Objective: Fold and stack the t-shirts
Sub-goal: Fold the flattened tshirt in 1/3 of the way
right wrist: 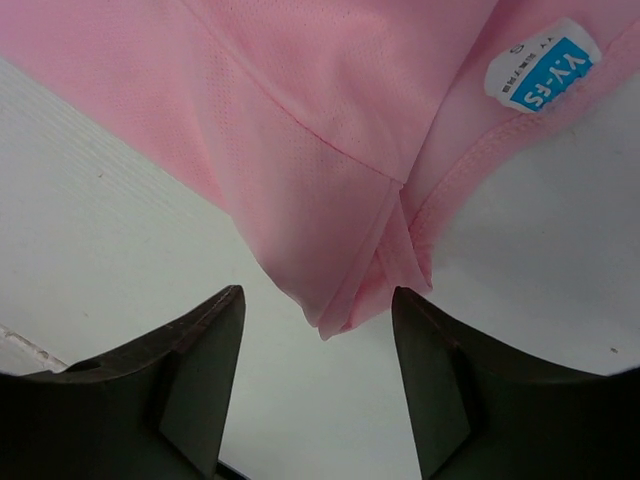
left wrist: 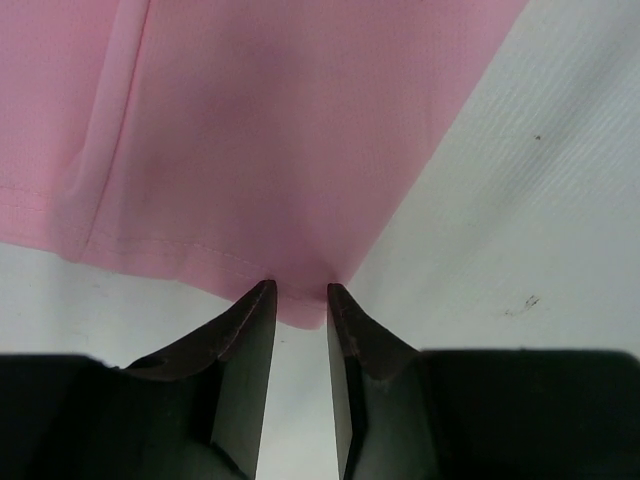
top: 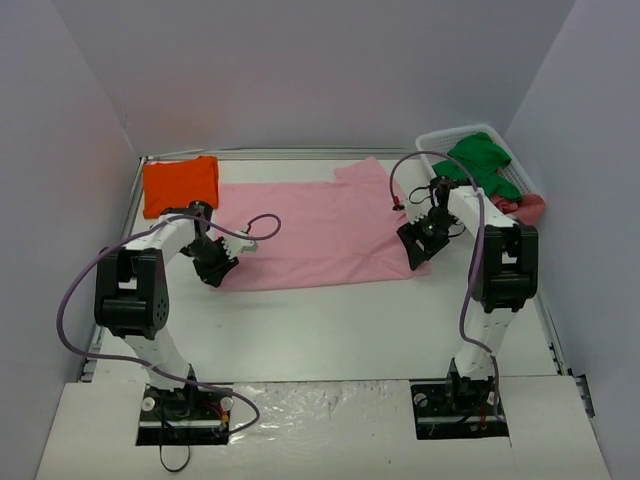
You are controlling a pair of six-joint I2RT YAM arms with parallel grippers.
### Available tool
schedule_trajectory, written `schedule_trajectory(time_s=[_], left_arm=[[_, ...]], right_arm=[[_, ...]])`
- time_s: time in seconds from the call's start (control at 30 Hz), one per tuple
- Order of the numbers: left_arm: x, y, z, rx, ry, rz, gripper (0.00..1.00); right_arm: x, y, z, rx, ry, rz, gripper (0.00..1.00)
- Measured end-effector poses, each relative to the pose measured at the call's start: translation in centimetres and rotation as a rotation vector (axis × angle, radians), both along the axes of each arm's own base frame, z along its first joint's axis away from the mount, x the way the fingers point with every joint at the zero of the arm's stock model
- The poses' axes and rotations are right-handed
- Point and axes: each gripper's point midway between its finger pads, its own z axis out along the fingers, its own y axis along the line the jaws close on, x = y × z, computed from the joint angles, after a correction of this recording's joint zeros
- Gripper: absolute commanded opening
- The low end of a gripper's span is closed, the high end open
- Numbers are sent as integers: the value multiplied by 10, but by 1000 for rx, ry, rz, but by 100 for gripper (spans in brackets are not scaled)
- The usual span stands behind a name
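The light pink t-shirt (top: 320,225) lies flat across the middle of the table. The bright orange t-shirt (top: 180,185) lies folded at the back left corner. My left gripper (top: 213,268) is at the pink shirt's near left corner. In the left wrist view, my left gripper (left wrist: 300,290) has its jaws narrowly apart, and the pink corner (left wrist: 250,130) lies flat between the tips, not pinched. My right gripper (top: 413,250) is at the near right corner. In the right wrist view, my right gripper (right wrist: 318,292) is wide open, astride the layered pink corner (right wrist: 320,130).
A white slatted basket (top: 440,135) stands at the back right, holding green cloth (top: 480,160). A reddish cloth (top: 525,207) lies beside it. A blue and white label (right wrist: 540,68) shows on the pink shirt. Grey walls close in the table on three sides.
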Motion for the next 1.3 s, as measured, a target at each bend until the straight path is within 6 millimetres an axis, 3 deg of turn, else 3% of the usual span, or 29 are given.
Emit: schedule_trajectory(time_s=[0.37, 0.57, 0.7, 1.0, 1.1, 1.23, 1.3], left_arm=[[-10, 1, -12, 4, 42, -13, 25], [-9, 1, -13, 4, 37, -14, 22], [-8, 1, -14, 4, 32, -14, 16], [-6, 1, -14, 7, 24, -13, 15], [-6, 1, -14, 7, 24, -13, 14], [-6, 1, -14, 7, 23, -13, 12], [-5, 2, -14, 9, 21, -13, 5]], right_arm=[[-3, -16, 13, -31, -40, -33, 61], [-19, -30, 3, -53, 5, -59, 61], [-19, -34, 2, -53, 7, -60, 58], [-22, -26, -15, -17, 59, -42, 57], [-20, -22, -17, -6, 61, -32, 47], [-18, -18, -23, 5, 75, -14, 15], [-19, -16, -28, 8, 88, -12, 4]])
